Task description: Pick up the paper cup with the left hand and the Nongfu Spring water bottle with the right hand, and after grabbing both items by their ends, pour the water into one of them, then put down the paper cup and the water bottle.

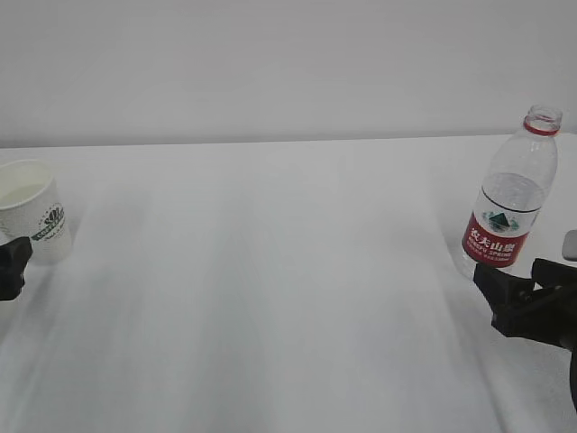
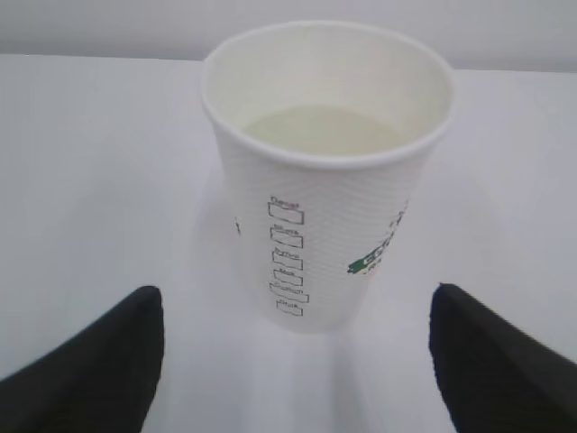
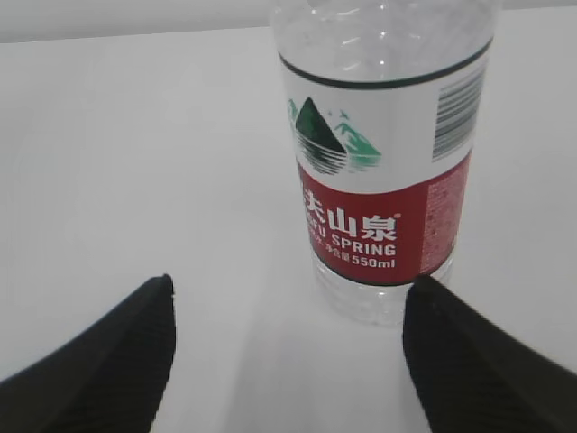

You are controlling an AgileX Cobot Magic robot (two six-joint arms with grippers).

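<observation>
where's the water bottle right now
The Nongfu Spring water bottle stands upright on the white table at the far right of the exterior view, just beyond the open right hand, far across from the paper cup.

White paper cup (image 2: 329, 180) with green logo; clear bottle (image 3: 383, 171), red-and-white label

The Nongfu Spring water bottle (image 3: 383, 162) loses its neck past the wrist view's twelve o'clock edge. The left hand (image 1: 11, 267) is cropped at nine o'clock outside. Small print on the paper cup (image 2: 325, 171) is unreadable.
</observation>
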